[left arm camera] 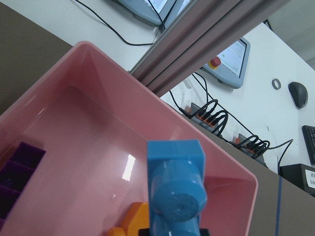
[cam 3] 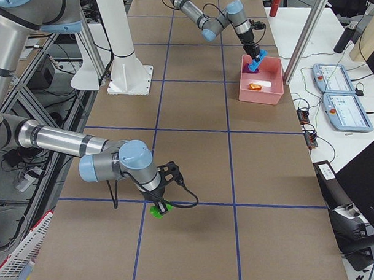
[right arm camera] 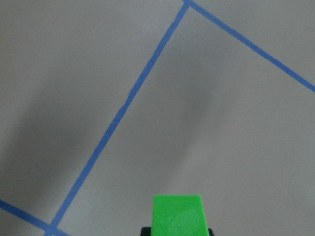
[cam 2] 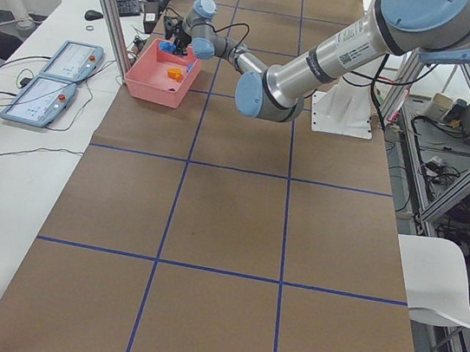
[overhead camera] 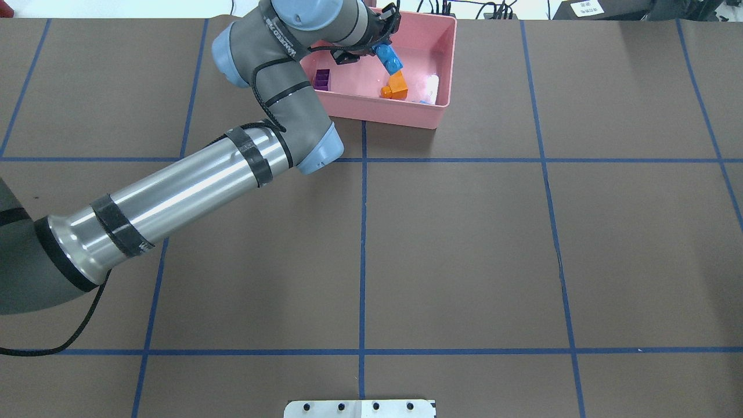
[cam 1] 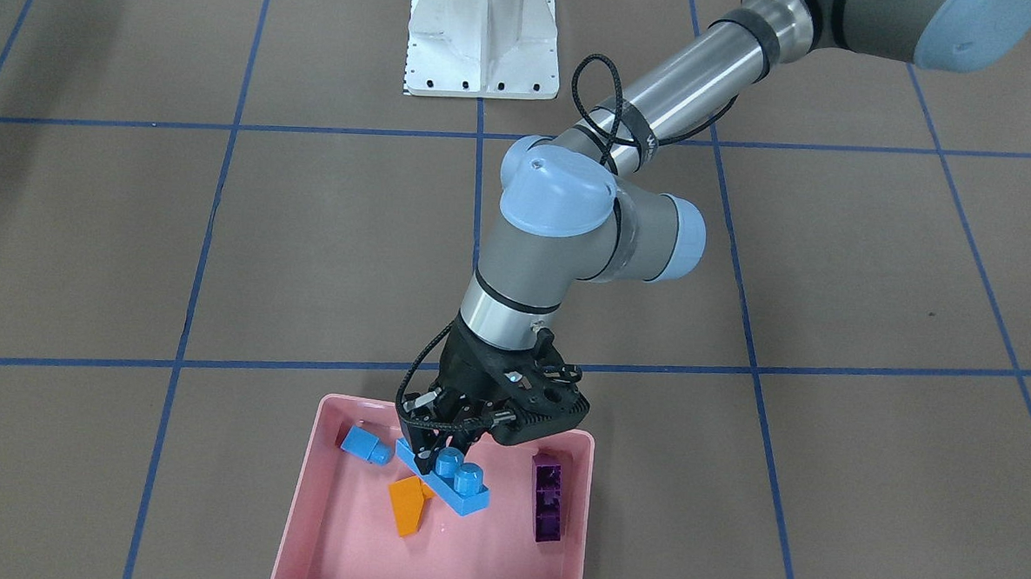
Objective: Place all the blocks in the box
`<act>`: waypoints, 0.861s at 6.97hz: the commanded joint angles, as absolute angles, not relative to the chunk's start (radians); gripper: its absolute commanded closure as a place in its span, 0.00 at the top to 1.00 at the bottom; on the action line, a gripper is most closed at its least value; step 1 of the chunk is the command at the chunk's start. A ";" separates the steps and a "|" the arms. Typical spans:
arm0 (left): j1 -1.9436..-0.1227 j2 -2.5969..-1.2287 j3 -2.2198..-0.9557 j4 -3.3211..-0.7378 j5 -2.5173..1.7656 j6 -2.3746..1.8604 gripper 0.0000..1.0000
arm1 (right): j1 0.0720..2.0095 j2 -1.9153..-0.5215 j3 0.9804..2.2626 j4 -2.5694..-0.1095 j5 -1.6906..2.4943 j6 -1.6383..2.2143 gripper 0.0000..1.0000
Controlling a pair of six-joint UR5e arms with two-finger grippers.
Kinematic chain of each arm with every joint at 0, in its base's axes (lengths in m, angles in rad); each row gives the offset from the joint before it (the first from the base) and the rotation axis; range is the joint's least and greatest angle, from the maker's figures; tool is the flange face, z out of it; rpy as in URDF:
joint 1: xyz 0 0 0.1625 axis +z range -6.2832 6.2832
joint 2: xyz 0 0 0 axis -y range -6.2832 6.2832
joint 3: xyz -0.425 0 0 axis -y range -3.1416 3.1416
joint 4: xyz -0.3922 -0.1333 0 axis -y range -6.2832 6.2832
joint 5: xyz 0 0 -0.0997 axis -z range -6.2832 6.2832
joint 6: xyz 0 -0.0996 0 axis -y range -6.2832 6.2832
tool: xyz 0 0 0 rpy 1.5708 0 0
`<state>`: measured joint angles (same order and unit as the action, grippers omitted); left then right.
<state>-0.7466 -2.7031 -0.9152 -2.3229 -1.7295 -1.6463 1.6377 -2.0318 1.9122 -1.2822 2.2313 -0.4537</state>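
Exterior front-facing view shows the left gripper (cam 1: 427,458) clamping the long blue bar (cam 1: 470,497) low over the pink box (cam 1: 587,501), apparently for release, while exterior right shows the right gripper (cam 3: 157,204) pinching the green brick (cam 3: 157,210) well away.

Left arm outstretched, left tool (cam 1: 437,457) clamped, right tool (cam 3: 156,204) clamped, pointing down

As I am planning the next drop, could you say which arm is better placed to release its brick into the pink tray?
Left: the left tool holds the long blue studded plastic bar over the shallow pink plastic tray; the right tool holds a green plastic brick far away.
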 commanded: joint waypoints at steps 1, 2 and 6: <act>-0.730 -2.683 -0.923 -2.329 -1.713 -1.623 1.00 | 1.647 -1.878 1.922 -1.397 2.258 -0.401 0.00; -0.756 -2.683 -0.948 -2.321 -1.739 -1.599 1.00 | 1.643 -1.808 1.919 -1.405 2.266 -0.323 0.00; -0.963 -2.570 -1.046 -2.250 -2.088 -1.592 1.00 | 1.429 -1.446 1.910 -1.404 2.397 0.205 0.00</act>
<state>-0.8922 -2.6255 -1.0084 -2.2611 -1.9737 -1.5974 1.5094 -1.5671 1.9125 -1.4042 2.3726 0.0220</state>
